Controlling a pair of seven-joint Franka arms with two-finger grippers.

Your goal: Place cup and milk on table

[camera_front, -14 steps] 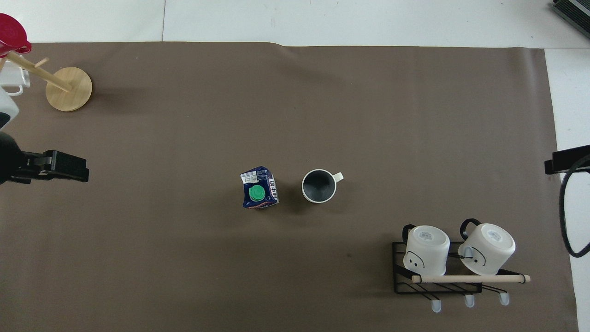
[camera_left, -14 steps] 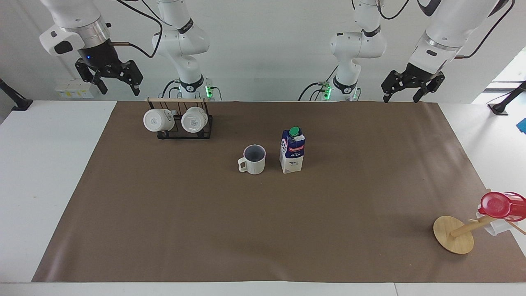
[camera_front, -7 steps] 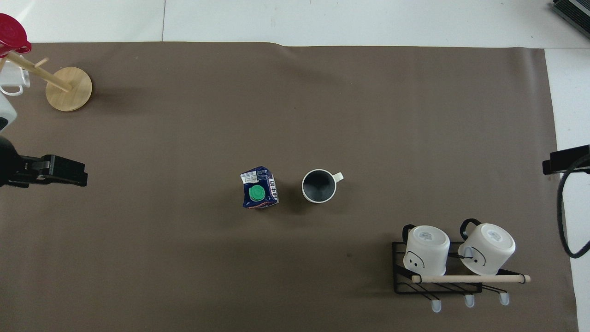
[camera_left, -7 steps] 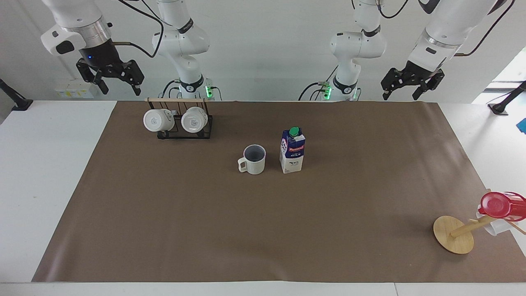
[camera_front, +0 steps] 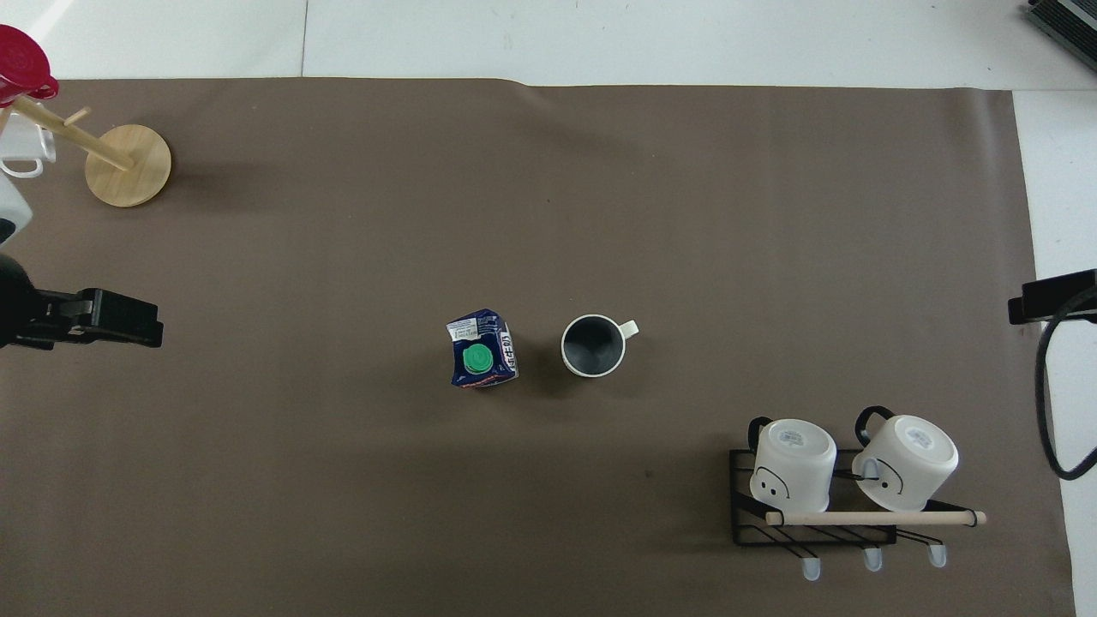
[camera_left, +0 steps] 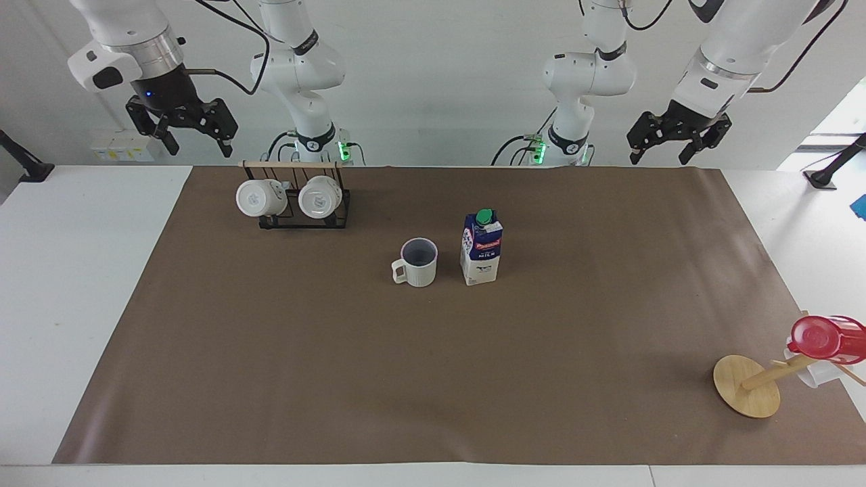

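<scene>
The smooth white cup (camera_left: 416, 262) stands upright on the brown sheet of the table (camera_left: 433, 379), near the middle. It also shows in the overhead view (camera_front: 591, 345). The milk (camera_left: 481, 249) stands upright beside it, toward the left arm's end, a small gap apart; from overhead its green cap shows (camera_front: 482, 350). My left gripper (camera_left: 662, 157) hangs open and empty, high over the sheet toward the left arm's end. My right gripper (camera_left: 197, 147) hangs open and empty, high above the table beside the mug rack. Neither gripper touches anything.
A black wire rack (camera_left: 294, 215) holding two glossy white mugs (camera_front: 793, 463) stands near the robots toward the right arm's end. A wooden mug tree (camera_left: 747, 385) carrying a red plastic cup (camera_left: 825, 338) stands farthest from the robots at the left arm's end.
Both grippers have stayed essentially still over the last second. The cup and the milk have not moved.
</scene>
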